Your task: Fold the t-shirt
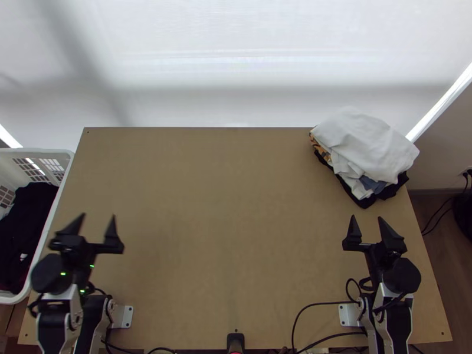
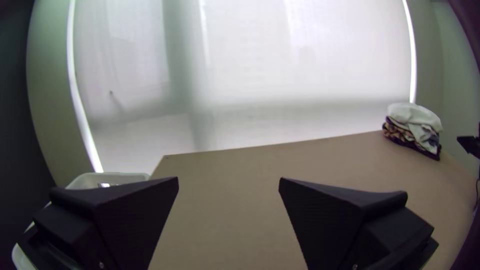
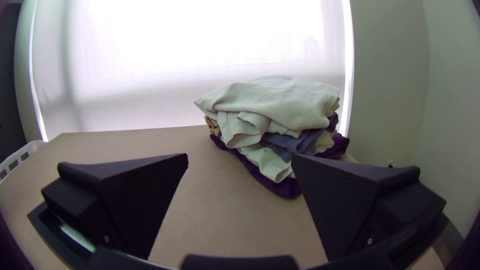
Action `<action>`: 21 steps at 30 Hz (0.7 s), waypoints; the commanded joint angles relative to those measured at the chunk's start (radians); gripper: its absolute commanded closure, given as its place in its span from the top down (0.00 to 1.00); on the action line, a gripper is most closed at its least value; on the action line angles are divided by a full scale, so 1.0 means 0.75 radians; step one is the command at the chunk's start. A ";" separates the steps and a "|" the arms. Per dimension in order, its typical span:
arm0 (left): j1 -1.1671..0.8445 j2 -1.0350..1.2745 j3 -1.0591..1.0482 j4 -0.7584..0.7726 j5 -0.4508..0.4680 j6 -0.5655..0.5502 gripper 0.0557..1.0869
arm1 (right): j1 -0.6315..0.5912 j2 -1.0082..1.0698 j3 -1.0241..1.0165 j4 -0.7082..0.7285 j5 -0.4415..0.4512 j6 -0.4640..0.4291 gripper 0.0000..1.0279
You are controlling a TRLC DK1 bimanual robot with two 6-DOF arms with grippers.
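Can't tell which garment's the t-shirt. I see dark cloth [image 1: 26,218] bunched in the basket [image 1: 35,152] by the desk's [image 1: 236,206] left edge; layered pile [image 1: 357,186] at far right corner, white cloth [image 3: 280,100] folded on top, soft creases. Left end effector [image 1: 94,219], right end effector [image 1: 367,219]: both open.

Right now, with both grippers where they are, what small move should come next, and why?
Probably swing the left gripper over the basket to take the dark cloth inside. Its fingers are open and it hangs close to the basket, while the pile at the far right corner looks stacked. Whether the dark cloth is the t-shirt, I cannot tell.
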 commanded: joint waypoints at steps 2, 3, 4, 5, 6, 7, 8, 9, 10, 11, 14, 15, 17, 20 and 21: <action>0.176 0.197 0.260 -0.038 -0.001 -0.010 0.95 | -0.001 0.005 0.001 -0.027 -0.002 0.018 0.96; 0.223 0.256 0.313 -0.044 -0.001 -0.020 0.95 | -0.001 0.005 0.001 -0.027 -0.002 0.018 0.96; 0.286 0.319 0.367 -0.064 -0.001 -0.022 0.95 | -0.001 0.005 0.001 -0.027 0.000 0.018 0.96; 0.360 0.383 0.416 -0.068 -0.001 -0.022 0.95 | -0.001 0.005 0.001 -0.027 -0.002 0.018 0.96; 0.448 0.446 0.465 -0.072 0.001 -0.026 0.95 | -0.001 0.005 0.001 -0.027 -0.002 0.018 0.96; 0.524 0.512 0.514 -0.097 0.012 -0.028 0.95 | -0.001 0.005 0.001 -0.027 -0.002 0.018 0.96; 0.573 0.583 0.559 -0.109 0.014 -0.028 0.95 | -0.001 0.005 0.001 -0.027 -0.002 0.018 0.96; 0.622 0.657 0.606 -0.115 0.014 -0.028 0.95 | -0.003 0.005 0.001 -0.027 -0.002 0.018 0.96; 0.667 0.728 0.651 -0.136 0.014 -0.028 0.95 | -0.003 0.005 0.001 -0.027 0.000 0.018 0.96; 0.724 0.808 0.694 -0.148 0.014 -0.028 0.95 | -0.001 0.005 0.001 -0.027 -0.002 0.018 0.96; 0.871 1.047 0.810 -0.209 0.085 -0.035 0.95 | -0.001 0.005 0.001 -0.027 -0.002 0.018 0.96; 0.918 1.125 0.845 -0.224 0.106 -0.035 0.95 | -0.001 0.005 0.001 -0.027 -0.002 0.018 0.96; 0.986 1.293 0.925 -0.277 0.151 -0.031 0.95 | -0.001 0.005 0.001 -0.029 -0.002 0.018 0.96; 1.043 1.487 0.999 -0.293 0.200 -0.008 0.95 | -0.003 0.005 0.001 -0.027 -0.002 0.018 0.96; 1.049 1.547 1.011 -0.289 0.200 0.002 0.95 | -0.001 0.005 0.001 -0.027 -0.002 0.018 0.96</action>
